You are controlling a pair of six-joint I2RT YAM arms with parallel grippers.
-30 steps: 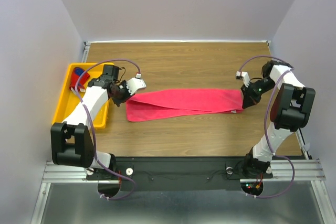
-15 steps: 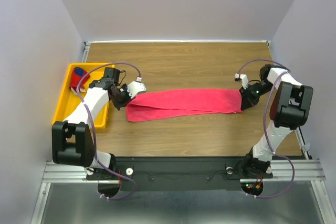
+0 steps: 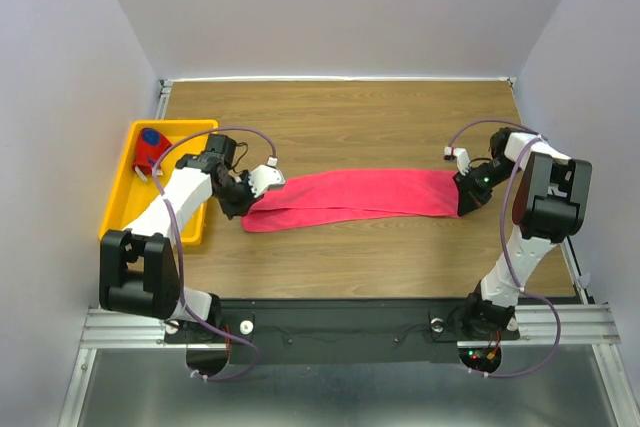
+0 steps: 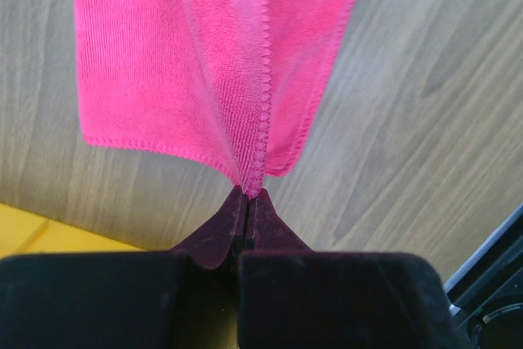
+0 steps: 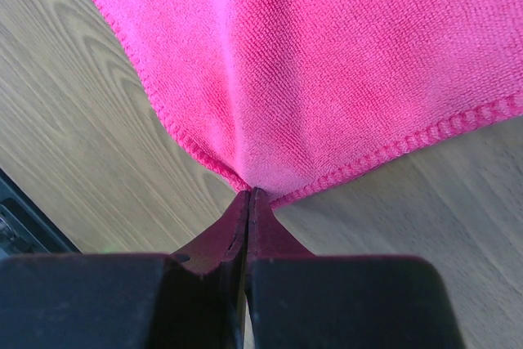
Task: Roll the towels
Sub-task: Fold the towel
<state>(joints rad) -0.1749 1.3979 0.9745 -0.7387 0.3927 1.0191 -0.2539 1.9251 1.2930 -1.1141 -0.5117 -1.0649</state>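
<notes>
The pink-red towel (image 3: 350, 195) lies folded in a long strip across the middle of the wooden table. My left gripper (image 3: 246, 203) is shut on its left end, pinching the hemmed edges (image 4: 249, 181). My right gripper (image 3: 462, 199) is shut on its right end, pinching a corner of the cloth (image 5: 249, 185). The towel (image 4: 204, 63) spreads away from both pinched ends onto the wood (image 5: 327, 55). The red and navy patterned towel (image 3: 151, 148) sits rolled in the yellow tray.
The yellow tray (image 3: 185, 217) stands at the table's left edge, next to my left arm. Grey walls close in the left, back and right. A black rail runs along the near edge (image 3: 340, 317).
The left gripper has moved with its towel end toward the near edge. The left end has shifted right and nearer, and the strip lies about as straight and wide as before.
</notes>
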